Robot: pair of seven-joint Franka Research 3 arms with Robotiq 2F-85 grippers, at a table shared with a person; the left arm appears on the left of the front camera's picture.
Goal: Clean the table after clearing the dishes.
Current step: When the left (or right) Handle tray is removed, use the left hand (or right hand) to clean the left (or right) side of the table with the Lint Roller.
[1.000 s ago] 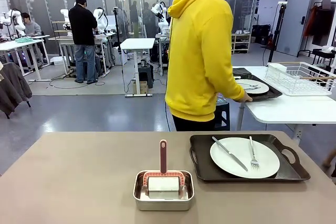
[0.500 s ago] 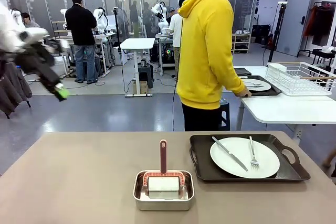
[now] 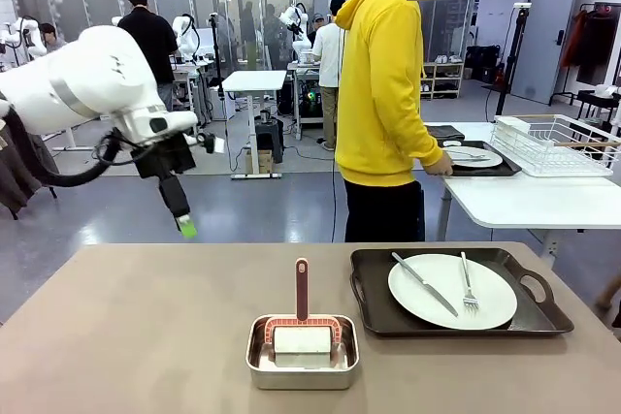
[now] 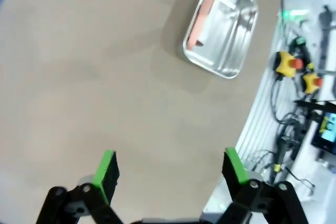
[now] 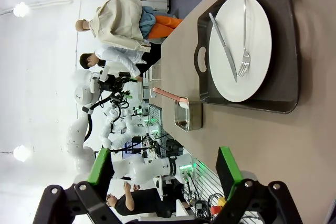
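Swung in just now, my left end effector (image 3: pixel 186 226) hangs released over the far-left edge of the bench (image 3: pixel 146 336); the tray of dishes (image 3: pixel 374 290) sits toward the right end, long axis parallel to the far edge, nearer my released right end effector (image 5: pixel 165 169).

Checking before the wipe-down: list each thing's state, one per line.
Left gripper: open, empty, over the brown table.
Right gripper: open, empty.
Near tray: on the brown table, not yet cleared.
Plate: on that tray, knife and fork on it.
Far tray: on the white table, person's hand on it.
Brush: in the steel pan, handle up.
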